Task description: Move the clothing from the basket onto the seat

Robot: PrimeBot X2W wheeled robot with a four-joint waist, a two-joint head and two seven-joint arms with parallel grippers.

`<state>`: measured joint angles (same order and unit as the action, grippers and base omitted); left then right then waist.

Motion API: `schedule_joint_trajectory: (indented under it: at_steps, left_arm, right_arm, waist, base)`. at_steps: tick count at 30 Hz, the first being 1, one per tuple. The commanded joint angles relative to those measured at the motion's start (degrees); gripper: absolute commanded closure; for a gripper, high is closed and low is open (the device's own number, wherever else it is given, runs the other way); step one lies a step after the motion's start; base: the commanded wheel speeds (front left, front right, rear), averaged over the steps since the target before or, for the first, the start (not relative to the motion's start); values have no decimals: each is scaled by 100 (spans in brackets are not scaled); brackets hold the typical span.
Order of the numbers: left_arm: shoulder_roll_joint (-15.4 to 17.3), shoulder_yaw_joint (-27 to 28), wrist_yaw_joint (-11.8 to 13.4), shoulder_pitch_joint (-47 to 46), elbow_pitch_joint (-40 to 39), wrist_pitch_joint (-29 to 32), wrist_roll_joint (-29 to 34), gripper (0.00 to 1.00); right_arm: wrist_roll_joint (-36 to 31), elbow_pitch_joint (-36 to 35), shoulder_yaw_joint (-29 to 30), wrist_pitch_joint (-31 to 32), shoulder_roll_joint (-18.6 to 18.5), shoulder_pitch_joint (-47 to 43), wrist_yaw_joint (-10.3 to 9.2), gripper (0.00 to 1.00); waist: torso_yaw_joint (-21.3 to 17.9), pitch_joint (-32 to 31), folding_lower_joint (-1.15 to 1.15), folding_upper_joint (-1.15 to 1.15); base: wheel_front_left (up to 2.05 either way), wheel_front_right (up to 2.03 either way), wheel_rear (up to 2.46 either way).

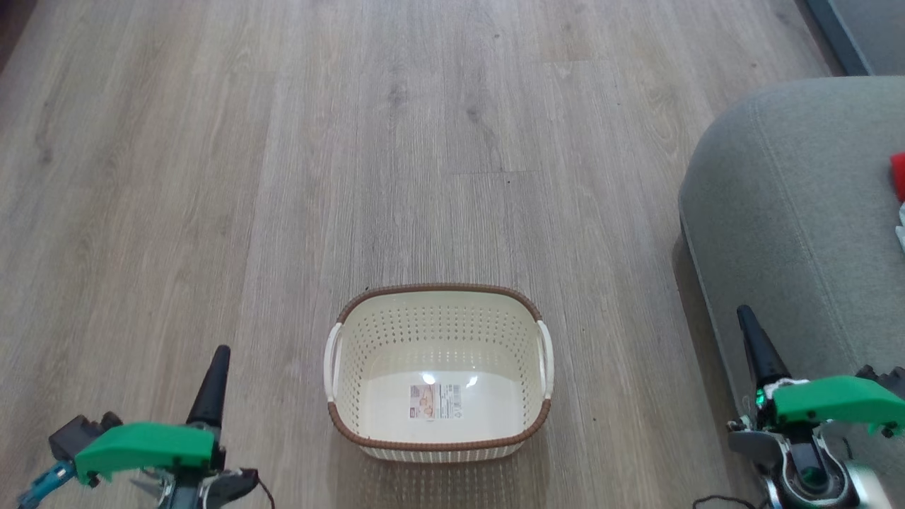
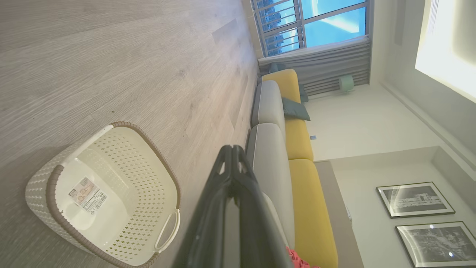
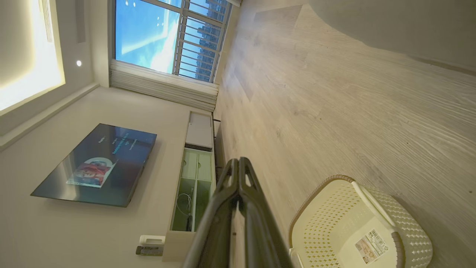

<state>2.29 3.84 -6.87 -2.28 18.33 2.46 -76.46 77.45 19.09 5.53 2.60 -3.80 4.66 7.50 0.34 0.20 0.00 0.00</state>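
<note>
On the floor [image 1: 353, 141] between my left claw [image 1: 221, 351] and right claw [image 1: 744, 311], the basket [image 1: 438, 288] stands empty; red clothing [image 1: 898, 177] lies on the seat [image 1: 792, 212], right. Both claws pressed together.

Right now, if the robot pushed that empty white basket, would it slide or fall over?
Probably slide: the basket is empty and full of holes, so it looks light, and the wood floor looks smooth. It sits wide and low, so tipping seems unlikely. It looks like stiff plastic that should keep its shape.
</note>
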Motion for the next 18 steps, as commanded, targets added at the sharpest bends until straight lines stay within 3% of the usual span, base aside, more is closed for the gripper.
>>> schedule_joint_trajectory:
  at_steps: [1,18]
  left_arm:
    - [52,185,-34,-339,-229,46,-151,100]
    - [57,253,-56,-381,-387,333,-1287,100]
  right_arm:
    - [151,-252,-59,39,10,170,-1,100]
    - [1208,-456,69,320,76,156,-1,100]
  waist:
    - [-1,0,0,0]
    - [-28,-2,0,0]
  base:
    - [0,0,0]
    - [0,0,0]
